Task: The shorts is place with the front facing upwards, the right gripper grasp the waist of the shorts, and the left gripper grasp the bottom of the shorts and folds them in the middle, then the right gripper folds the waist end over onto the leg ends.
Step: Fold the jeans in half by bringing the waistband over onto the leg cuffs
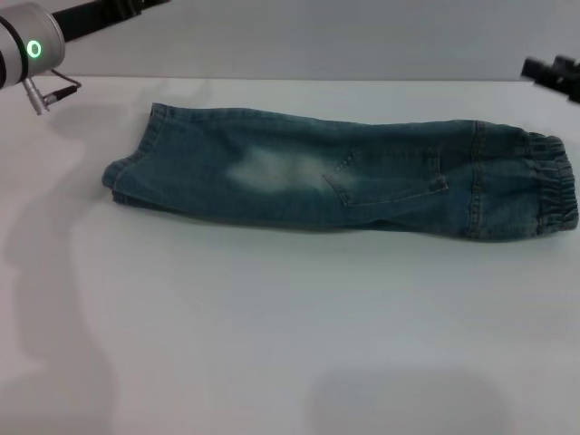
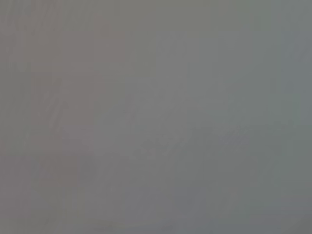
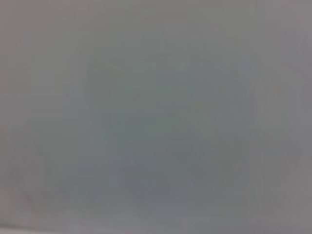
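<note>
The blue-green washed denim shorts (image 1: pixel 344 177) lie flat on the white table (image 1: pixel 272 344), already folded lengthwise into one long narrow band running across the head view. The ruffled elastic waist (image 1: pixel 555 186) is at the robot's right end and the flat hemmed leg ends (image 1: pixel 127 168) at its left end, with a pale faded oval and a stitched pocket facing up between them. The left arm's silver-white wrist with its glowing green ring (image 1: pixel 27 50) sits at the far left corner, well apart from the leg ends; its jaw cannot be made out. A black part of the right gripper (image 1: pixel 555 72) shows at the far right edge, beyond the waist and not touching it; whether its jaw is released or clenched cannot be told. Both wrist views show only plain grey.
</note>
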### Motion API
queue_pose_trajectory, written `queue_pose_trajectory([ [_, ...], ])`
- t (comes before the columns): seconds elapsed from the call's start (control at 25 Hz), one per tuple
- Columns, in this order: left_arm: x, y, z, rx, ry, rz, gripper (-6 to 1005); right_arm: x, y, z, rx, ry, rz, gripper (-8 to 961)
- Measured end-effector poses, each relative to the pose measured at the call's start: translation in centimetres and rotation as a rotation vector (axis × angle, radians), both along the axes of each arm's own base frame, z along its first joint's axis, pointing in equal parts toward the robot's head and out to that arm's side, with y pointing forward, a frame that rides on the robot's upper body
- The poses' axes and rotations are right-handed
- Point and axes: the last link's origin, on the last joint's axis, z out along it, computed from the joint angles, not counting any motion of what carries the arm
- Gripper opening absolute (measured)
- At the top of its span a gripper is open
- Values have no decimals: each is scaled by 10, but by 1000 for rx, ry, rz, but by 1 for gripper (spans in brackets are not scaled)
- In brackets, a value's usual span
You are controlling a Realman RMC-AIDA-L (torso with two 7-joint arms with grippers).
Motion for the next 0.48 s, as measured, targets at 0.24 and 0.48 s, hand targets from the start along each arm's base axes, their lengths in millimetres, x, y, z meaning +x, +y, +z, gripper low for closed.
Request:
queue_pose_trajectory([
  [0.24, 5, 1, 0, 84, -15, -83, 827, 9, -18, 40, 14, 100, 9, 591],
  [0.48, 6, -2, 0, 151, -10, -151, 826, 22, -38, 75, -30, 157, -21, 590],
])
